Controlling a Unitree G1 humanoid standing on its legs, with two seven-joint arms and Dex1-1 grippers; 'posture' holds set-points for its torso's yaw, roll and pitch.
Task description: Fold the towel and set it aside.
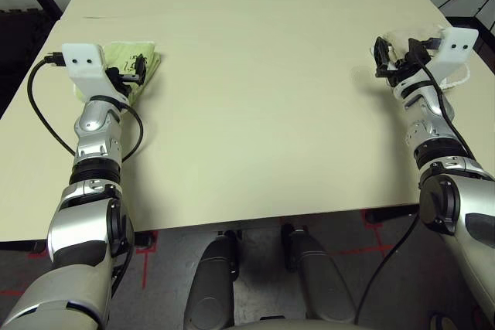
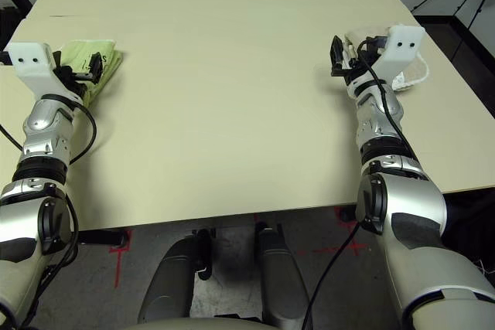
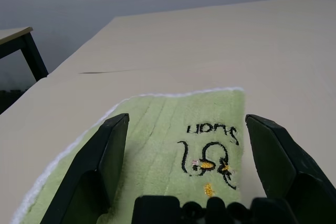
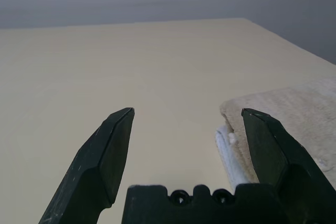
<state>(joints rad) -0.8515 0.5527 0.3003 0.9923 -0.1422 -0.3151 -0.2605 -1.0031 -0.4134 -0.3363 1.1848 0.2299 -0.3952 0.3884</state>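
Your right end effector (image 4: 184,129) hangs wide open and empty just above the tabletop (image 1: 255,98), with the beige towel (image 4: 294,124) lying folded under and beside one finger, out at the tabletop's right edge. Your left end effector (image 3: 186,145) is equally spread and holds nothing, poised over a lime-green towel (image 3: 173,140) on the left side. Watch that green one: it is not your target, and closing the left fingers there would pick up the wrong cloth. On the right, the beige towel looks already folded and sits near the edge, with a white loop (image 1: 462,76) trailing towards it. A low sweep or a careless pinch could unfold a layer or drag it off the tabletop.
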